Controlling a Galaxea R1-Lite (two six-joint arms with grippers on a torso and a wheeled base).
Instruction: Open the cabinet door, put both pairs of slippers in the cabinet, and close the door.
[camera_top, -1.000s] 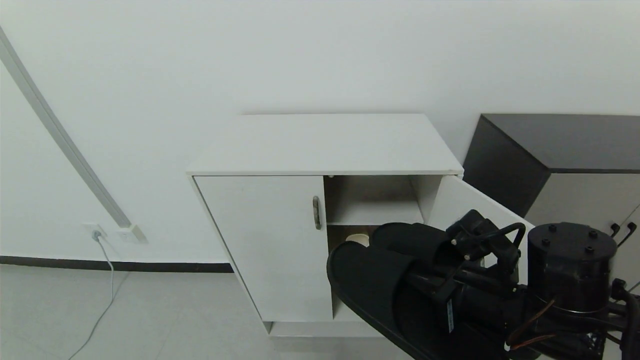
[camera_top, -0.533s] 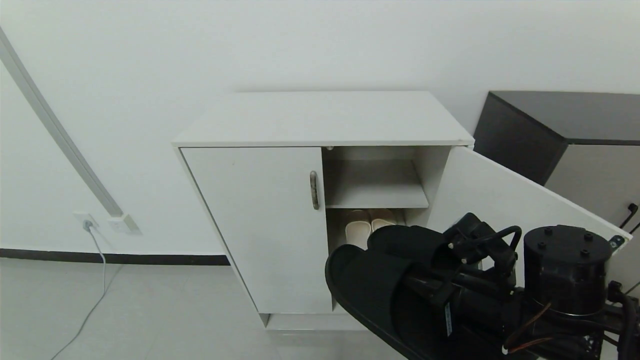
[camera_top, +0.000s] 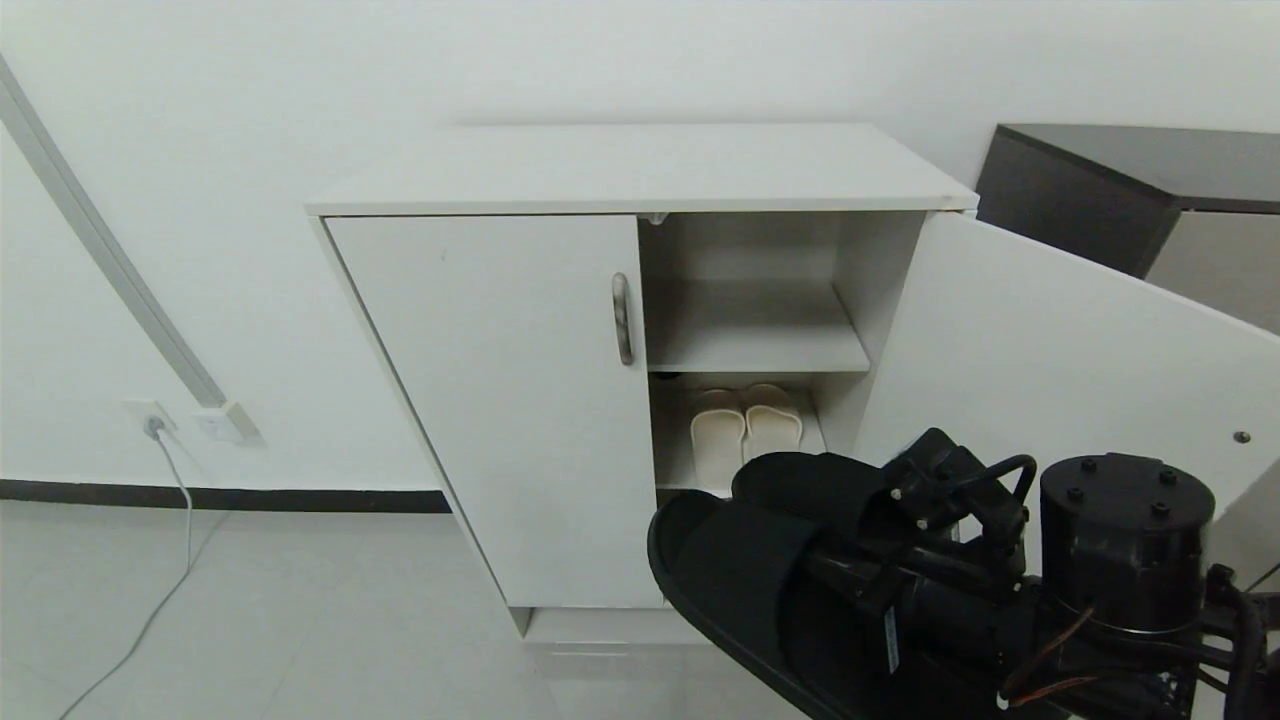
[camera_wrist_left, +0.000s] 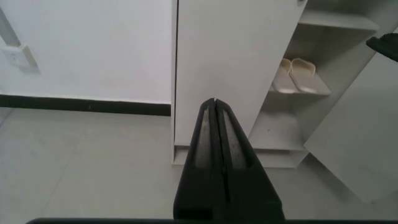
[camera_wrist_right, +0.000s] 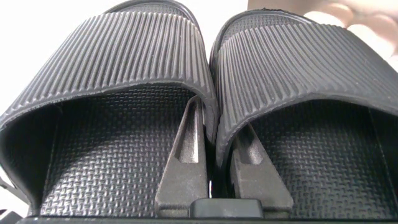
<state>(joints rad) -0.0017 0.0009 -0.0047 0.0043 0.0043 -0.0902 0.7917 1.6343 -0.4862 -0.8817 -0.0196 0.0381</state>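
"Cabinet (camera_top: 640, 165), clearances?"
"Right door (camera_top: 1060, 340) standing wide, left door (camera_top: 490, 400) shut; upper shelf (camera_top: 750, 340) gives open room."
"Slippers, count?"
"Two pairs. Cream pair (camera_top: 745, 435): side by side on cabinet's lower shelf (camera_top: 812, 438). Black ribbed pair (camera_top: 760, 560): just before the opening, right gripper (camera_wrist_right: 216, 118) clamped on their adjoining sides. Left gripper (camera_wrist_left: 214, 109): fingers pressed together, low before cabinet's left door."
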